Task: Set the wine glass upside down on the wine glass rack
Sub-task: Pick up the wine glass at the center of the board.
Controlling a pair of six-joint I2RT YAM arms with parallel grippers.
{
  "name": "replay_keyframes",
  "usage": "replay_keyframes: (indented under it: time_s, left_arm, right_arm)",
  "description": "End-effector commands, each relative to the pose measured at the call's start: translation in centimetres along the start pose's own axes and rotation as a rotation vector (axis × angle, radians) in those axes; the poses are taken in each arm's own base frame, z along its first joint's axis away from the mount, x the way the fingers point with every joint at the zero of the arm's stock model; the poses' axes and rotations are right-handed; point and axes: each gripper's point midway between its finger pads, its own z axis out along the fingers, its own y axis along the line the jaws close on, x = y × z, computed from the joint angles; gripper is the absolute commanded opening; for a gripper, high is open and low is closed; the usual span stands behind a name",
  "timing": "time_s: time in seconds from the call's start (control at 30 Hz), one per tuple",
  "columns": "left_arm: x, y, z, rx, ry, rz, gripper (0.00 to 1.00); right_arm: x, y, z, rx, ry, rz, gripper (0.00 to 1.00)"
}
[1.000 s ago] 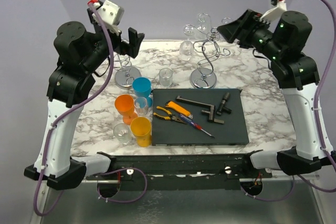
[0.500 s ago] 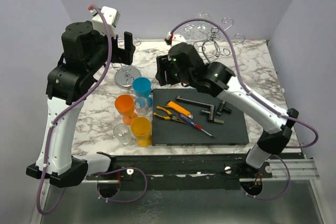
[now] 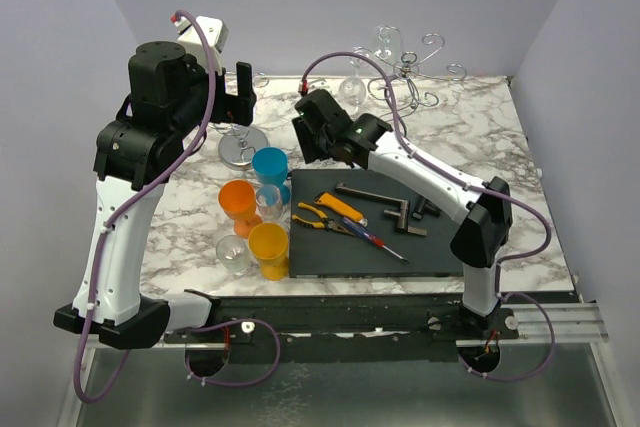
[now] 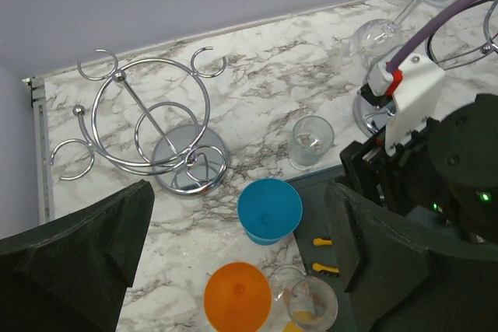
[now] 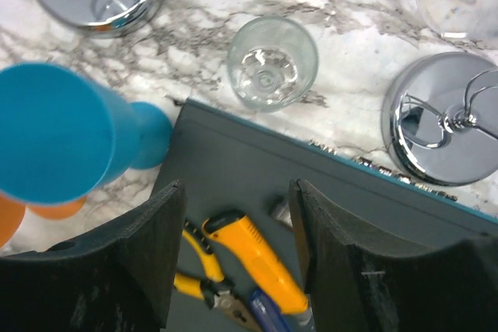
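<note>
A blue cup (image 3: 269, 164), orange cup (image 3: 238, 201) and yellow cup (image 3: 268, 245) stand at nine o'clock from the dark mat (image 3: 440, 239), which carries pliers (image 3: 318, 216) and a screwdriver (image 3: 380, 244).

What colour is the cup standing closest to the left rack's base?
The cup is blue, clearest in the left wrist view.

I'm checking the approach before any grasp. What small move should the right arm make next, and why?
Probably ease the right arm's fingers forward and down until they straddle the clear glass. It stands upright on the marble just ahead, and the fingers are apart, holding nothing.
</note>
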Motion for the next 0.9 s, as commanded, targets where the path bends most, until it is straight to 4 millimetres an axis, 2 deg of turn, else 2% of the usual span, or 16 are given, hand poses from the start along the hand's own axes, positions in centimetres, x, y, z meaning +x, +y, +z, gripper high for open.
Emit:
replay_keyframes:
  time_s: [0.0, 0.1, 0.27, 0.87]
  left_arm:
    - [0.2, 0.4, -0.7, -0.021, 0.004, -0.018, 0.99]
    - [0.4, 0.2, -0.6, -0.010, 0.007, -0.025, 0.99]
    - [0.3, -0.7, -0.7, 0.040, 0.004, -0.034, 0.99]
    - [0.1, -1.6, -1.6, 0.092, -0.021, -0.019, 0.99]
  right_arm:
    - [-2.2, 0.1, 1.7, -0.026, -0.038, -0.014, 0.61]
    - [-1.7, 0.7, 3.1, -0.037, -0.014, -0.032, 0.60]
    - [-0.6, 0.3, 5.3, -0.028, 0.015, -0.028, 0.60]
    - [0.8, 0.4, 11.6, -0.003, 0.047, -0.077, 0.55]
